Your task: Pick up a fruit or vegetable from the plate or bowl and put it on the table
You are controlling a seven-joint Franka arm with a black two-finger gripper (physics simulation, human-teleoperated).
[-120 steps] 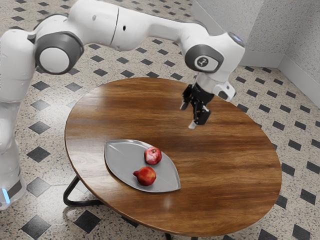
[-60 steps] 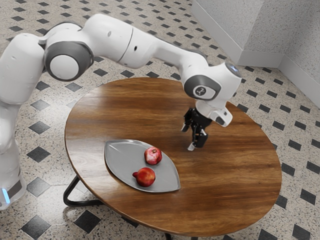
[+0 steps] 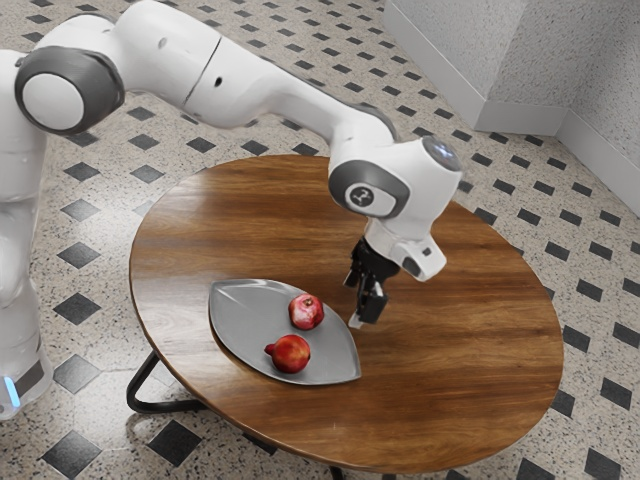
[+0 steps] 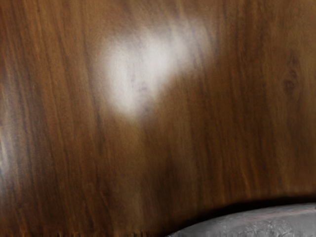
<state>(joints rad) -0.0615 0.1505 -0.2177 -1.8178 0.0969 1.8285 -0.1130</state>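
Note:
My gripper is open above the tabletop, just beyond the plate's edge toward the exterior view's right, with nothing between its fingers. Two red fruits, which look like pomegranates, rest on a grey leaf-shaped plate. The paler one lies nearer the gripper; the darker one, its stub pointing to the exterior view's left, lies nearer the table's front edge. In the wrist view, part of the grey plate appears beside bare wood.
The round wooden table extends from the plate toward the exterior view's right. Its curved rim runs close to the plate's front side. Dark metal legs stand below, on the tiled floor.
My hand has come down toward the tabletop and moved to the exterior view's left, closer to the plate. Both fruits and the plate stay where they were.

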